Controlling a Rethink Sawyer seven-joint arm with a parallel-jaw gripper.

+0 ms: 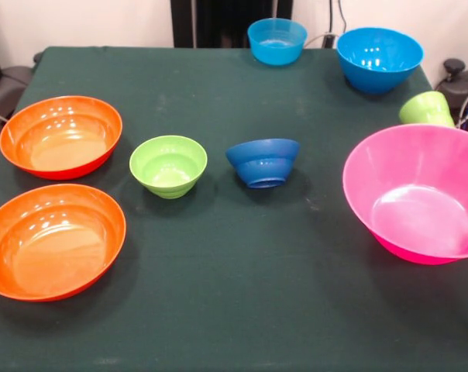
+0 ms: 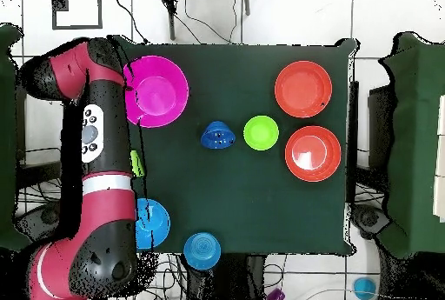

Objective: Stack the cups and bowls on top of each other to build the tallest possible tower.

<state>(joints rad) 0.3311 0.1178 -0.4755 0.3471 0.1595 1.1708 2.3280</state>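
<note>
All the bowls but the held pink one stand apart on the dark green cloth, none inside another. Two wide orange bowls (image 1: 61, 136) (image 1: 53, 240) sit at the left. A small lime green bowl (image 1: 168, 165) and a tilted dark blue bowl (image 1: 263, 161) are in the middle. The big pink bowl (image 1: 420, 194) is at the right. Two sky blue bowls (image 1: 277, 40) (image 1: 379, 58) stand at the back. Of the cups, only a lime green cup (image 1: 426, 108) shows, tilted behind the pink bowl. In the overhead view the red arm (image 2: 91, 140) folds along the table's left side, its end by the pink bowl (image 2: 156, 92). The gripper does not show.
The lime green cup (image 2: 136, 162) lies right against the arm at the table's (image 2: 261, 201) left edge. One sky blue bowl (image 2: 149, 223) is partly under the arm's lower link. Cables and dark seats surround the table.
</note>
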